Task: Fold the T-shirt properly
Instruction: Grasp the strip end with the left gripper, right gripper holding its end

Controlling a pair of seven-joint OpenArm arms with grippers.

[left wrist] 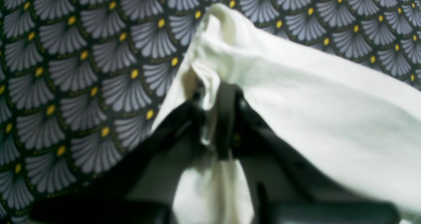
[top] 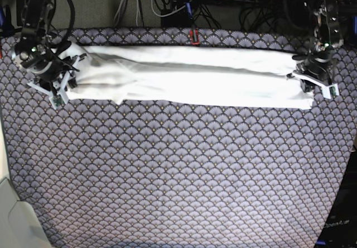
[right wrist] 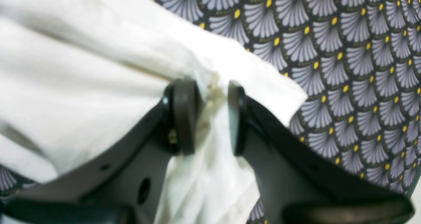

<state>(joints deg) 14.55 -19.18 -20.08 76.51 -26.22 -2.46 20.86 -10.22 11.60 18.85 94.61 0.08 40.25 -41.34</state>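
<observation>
Left claw (left wrist: 215, 118) pinching T-shirt (top: 189, 75) end; right claw (right wrist: 205, 117) gripping opposite end, arms spread wide

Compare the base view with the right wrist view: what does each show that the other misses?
Only the base view shows the whole large white cloth T-shirt stretched as a long band between both arms, the left gripper at its other end, and cables behind the table. Only the right wrist view shows bunched cloth pinched between the right gripper's dark fingers. Both show the shirt and the fan-patterned grey tablecloth.
</observation>
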